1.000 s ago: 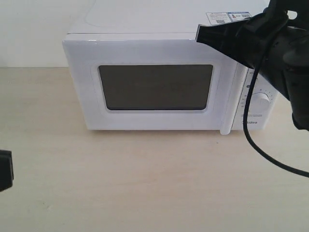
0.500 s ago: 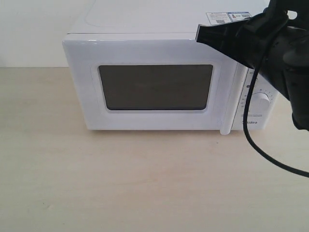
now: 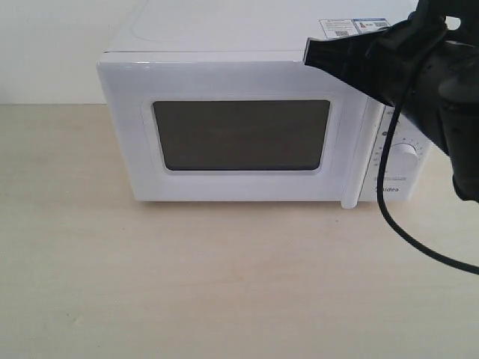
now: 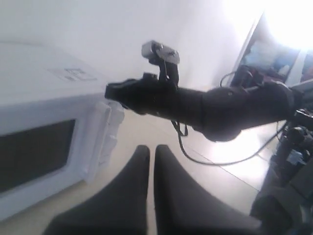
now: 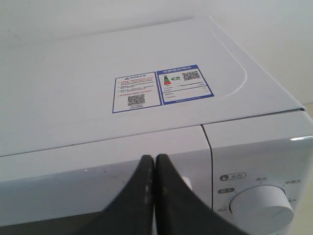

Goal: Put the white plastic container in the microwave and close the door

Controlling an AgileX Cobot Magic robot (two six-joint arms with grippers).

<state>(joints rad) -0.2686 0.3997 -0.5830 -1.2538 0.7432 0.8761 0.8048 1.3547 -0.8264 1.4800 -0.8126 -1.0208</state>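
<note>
At upper right, the right gripper (image 3: pixel 309 51), jaws pressed together, sits at the top corner of the door (image 3: pixel 224 78), shut flush on the microwave (image 3: pixel 209 30) mid-frame; the left gripper (image 4: pixel 149 152) is pinched closed too, empty

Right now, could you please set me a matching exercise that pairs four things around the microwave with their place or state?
Things:
1 door
2 right gripper
3 stickers
4 dial

Descriptions:
a on the microwave, on its top
b shut, by the door's upper corner
c closed
d right of the door in the exterior view

Pairs: 1-c, 2-b, 3-a, 4-d
</note>
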